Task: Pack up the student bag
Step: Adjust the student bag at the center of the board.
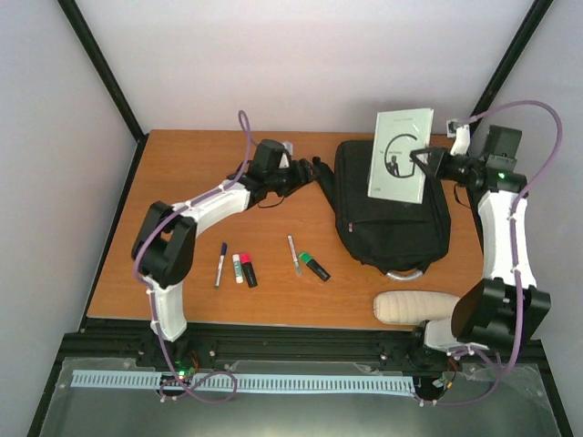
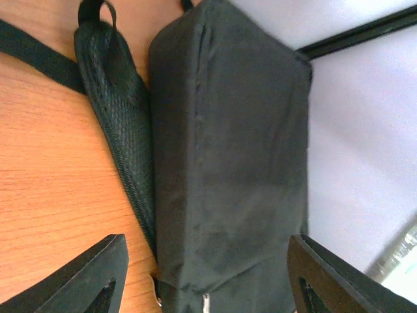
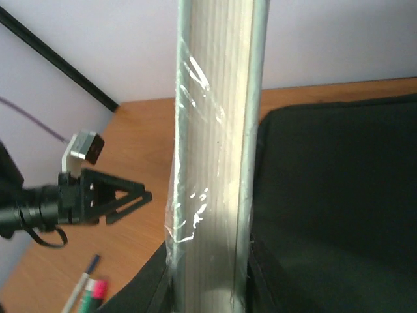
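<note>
Near edge: cream-white rolled fabric pouch (image 1: pixel 417 307) lying on wooden table (image 1: pixel 273 291). Mid-table, right of centre: large black soft fabric backpack (image 1: pixel 392 214), lying flat. My left gripper (image 1: pixel 305 177) at its far-left corner, fingers spread, holding nothing. My right gripper (image 1: pixel 424 160) clamped on white plastic-wrapped book (image 1: pixel 401 155), held upright over backpack's far end.

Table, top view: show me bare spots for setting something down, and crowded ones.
Free: the table's far left corner beyond the left arm; the near strip between the pens and the cream pouch. Crowded: around the pens, left of the student bag; the right edge.
</note>
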`<state>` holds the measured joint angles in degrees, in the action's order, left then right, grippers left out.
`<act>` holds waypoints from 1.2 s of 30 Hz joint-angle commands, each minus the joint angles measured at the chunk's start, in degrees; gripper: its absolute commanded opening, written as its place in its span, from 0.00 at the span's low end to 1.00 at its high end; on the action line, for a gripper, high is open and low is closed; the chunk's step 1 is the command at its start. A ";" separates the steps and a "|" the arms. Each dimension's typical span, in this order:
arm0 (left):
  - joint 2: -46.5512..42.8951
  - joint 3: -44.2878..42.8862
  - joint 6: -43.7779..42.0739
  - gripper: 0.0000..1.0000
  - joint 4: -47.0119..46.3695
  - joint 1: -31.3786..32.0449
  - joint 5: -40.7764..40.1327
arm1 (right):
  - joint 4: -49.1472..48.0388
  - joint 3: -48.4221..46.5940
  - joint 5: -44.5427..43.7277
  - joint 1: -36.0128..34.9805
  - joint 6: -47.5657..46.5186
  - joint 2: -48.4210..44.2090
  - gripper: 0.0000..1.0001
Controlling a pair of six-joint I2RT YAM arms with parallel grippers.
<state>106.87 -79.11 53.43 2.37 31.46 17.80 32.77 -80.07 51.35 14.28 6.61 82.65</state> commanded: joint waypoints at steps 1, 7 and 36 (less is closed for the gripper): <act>6.86 -9.51 -4.51 0.68 7.35 2.57 4.00 | 4.19 3.72 -5.87 1.52 -15.10 -6.99 0.03; 17.02 -22.00 -7.12 0.67 15.63 5.71 2.78 | 5.54 10.59 -10.12 1.89 -20.15 -13.98 0.03; 24.44 -27.19 -4.06 0.01 19.11 -1.03 -5.08 | 15.89 4.36 -23.97 -1.32 -32.83 -6.15 0.03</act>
<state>137.34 -112.01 49.63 23.55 34.96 16.53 49.95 -70.54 30.68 15.22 -20.95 75.11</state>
